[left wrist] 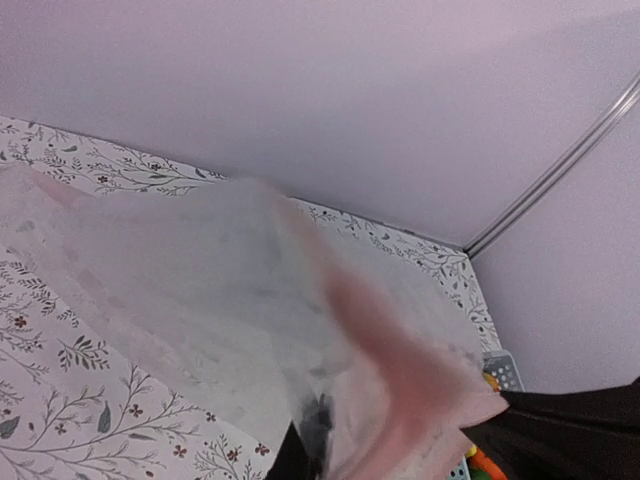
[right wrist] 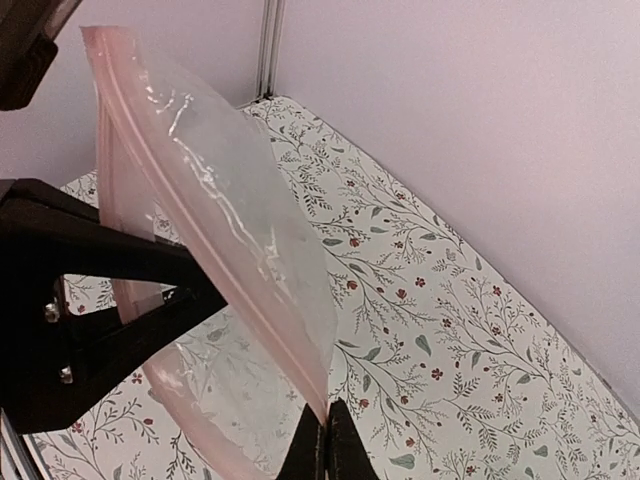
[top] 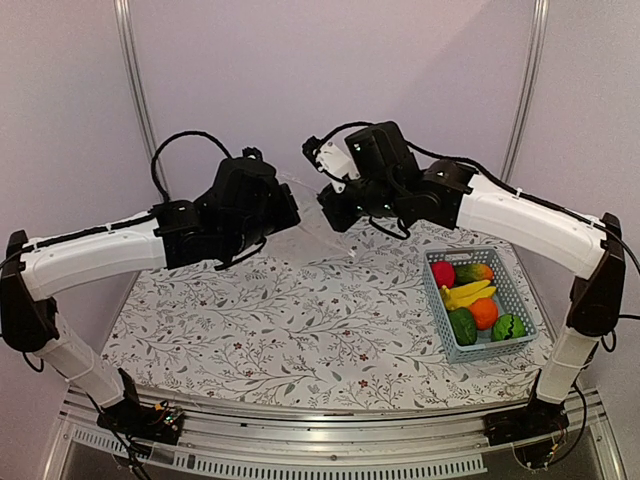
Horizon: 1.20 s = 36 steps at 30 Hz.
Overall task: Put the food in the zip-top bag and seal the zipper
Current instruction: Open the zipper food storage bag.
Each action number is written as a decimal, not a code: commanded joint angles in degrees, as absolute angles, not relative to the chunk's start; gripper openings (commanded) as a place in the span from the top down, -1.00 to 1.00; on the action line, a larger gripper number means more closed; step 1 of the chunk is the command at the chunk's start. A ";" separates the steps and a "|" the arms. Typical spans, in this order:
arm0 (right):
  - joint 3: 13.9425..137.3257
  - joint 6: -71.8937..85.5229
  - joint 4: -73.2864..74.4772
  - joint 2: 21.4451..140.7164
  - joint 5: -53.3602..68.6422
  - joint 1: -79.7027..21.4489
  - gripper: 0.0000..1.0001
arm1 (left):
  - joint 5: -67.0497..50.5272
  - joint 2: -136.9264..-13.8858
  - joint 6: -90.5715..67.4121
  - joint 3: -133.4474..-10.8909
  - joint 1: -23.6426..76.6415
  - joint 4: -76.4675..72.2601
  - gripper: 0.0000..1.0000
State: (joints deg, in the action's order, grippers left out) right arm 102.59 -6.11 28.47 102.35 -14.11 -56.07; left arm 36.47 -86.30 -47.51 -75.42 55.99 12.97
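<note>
The clear zip-top bag (top: 308, 205) hangs in the air between my two grippers, above the far middle of the table. My left gripper (top: 285, 212) is shut on one side of its mouth; its fingers (left wrist: 310, 445) show dimly through the film. My right gripper (right wrist: 325, 445) is shut on the pinkish zipper strip (right wrist: 190, 220) of the other side. The mouth gapes open between them. The food lies in the blue basket (top: 525, 305): red apple (top: 443, 274), mango (top: 474, 272), bananas (top: 467, 293), orange (top: 484, 312), dark green piece (top: 462, 325) and striped ball (top: 508, 327).
The table carries a floral cloth (top: 300, 320). The basket stands at the right, below the right arm's forearm. A purple back wall with metal posts (top: 135, 90) stands close behind the grippers.
</note>
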 commanded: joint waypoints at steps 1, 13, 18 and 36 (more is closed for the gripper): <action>100.84 -4.48 25.80 99.76 -16.94 -51.72 1.00 | 31.79 -83.43 -47.17 -72.67 56.92 10.11 1.00; 98.61 -10.42 27.43 97.36 6.75 -49.65 0.53 | 21.48 -84.01 -41.54 -71.80 58.54 7.32 1.00; 98.87 -12.41 29.14 99.38 6.14 -52.11 0.29 | 21.20 -84.05 -39.25 -71.87 59.46 6.65 1.00; 103.43 -6.50 25.84 103.45 -21.58 -47.85 1.00 | 24.68 -78.90 -38.57 -67.74 60.56 9.28 1.00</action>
